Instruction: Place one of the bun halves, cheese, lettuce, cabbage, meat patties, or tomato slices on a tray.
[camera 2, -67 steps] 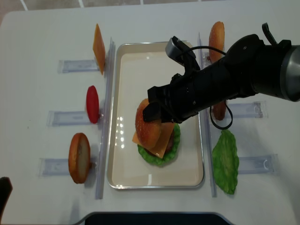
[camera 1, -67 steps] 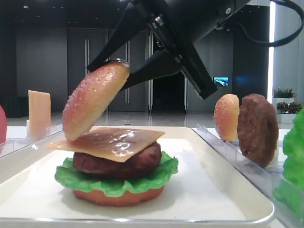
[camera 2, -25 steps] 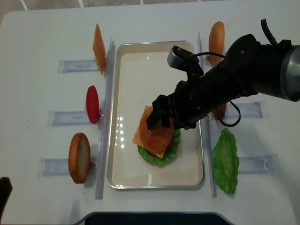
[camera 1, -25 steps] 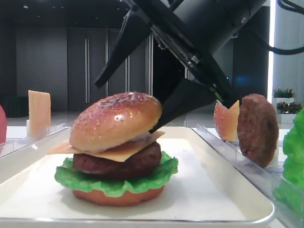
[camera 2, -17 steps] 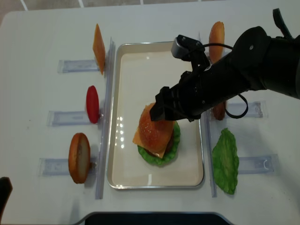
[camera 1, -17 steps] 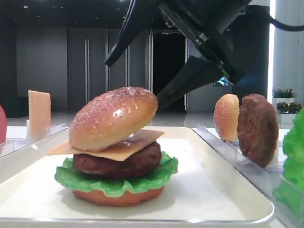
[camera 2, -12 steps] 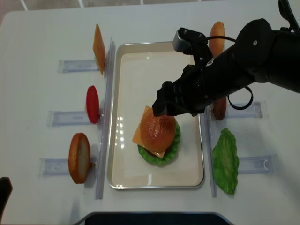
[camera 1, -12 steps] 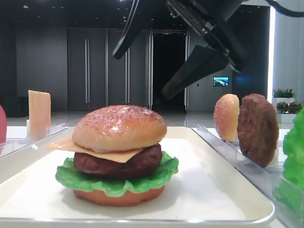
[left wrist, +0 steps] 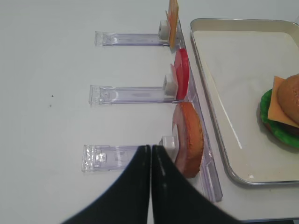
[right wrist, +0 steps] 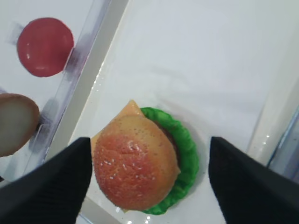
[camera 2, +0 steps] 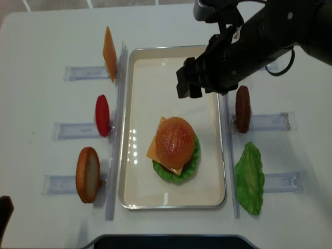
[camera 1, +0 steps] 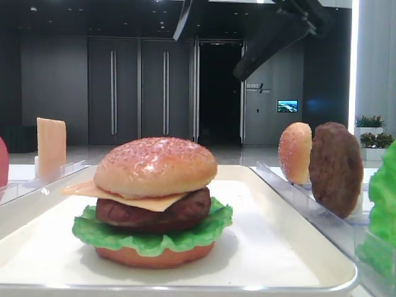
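Note:
A sesame-speckled top bun half (camera 2: 175,139) sits level on top of a burger stack in the white tray (camera 2: 166,78). Under the bun (camera 1: 154,164) lie a cheese slice (camera 1: 83,189), a meat patty (camera 1: 185,210), lettuce (camera 1: 148,240) and a flat bottom bun (camera 1: 154,257). My right gripper (camera 2: 187,85) hangs open above the tray, behind the stack and apart from it. In the right wrist view its black fingers (right wrist: 56,182) frame the bun (right wrist: 135,161) from high up. My left gripper (left wrist: 151,147) is shut on nothing, over the table left of the tray.
Clear holders flank the tray. On the left stand a cheese slice (camera 2: 109,46), a tomato slice (camera 2: 102,115) and an orange bun half (camera 2: 87,175). On the right are an upright patty (camera 2: 242,115), a lettuce leaf (camera 2: 249,179) and a small bun half (camera 1: 295,151).
The right gripper let go of the top bun, which settled level on the cheese. The gripper then rose and drew back toward the far end of the tray.

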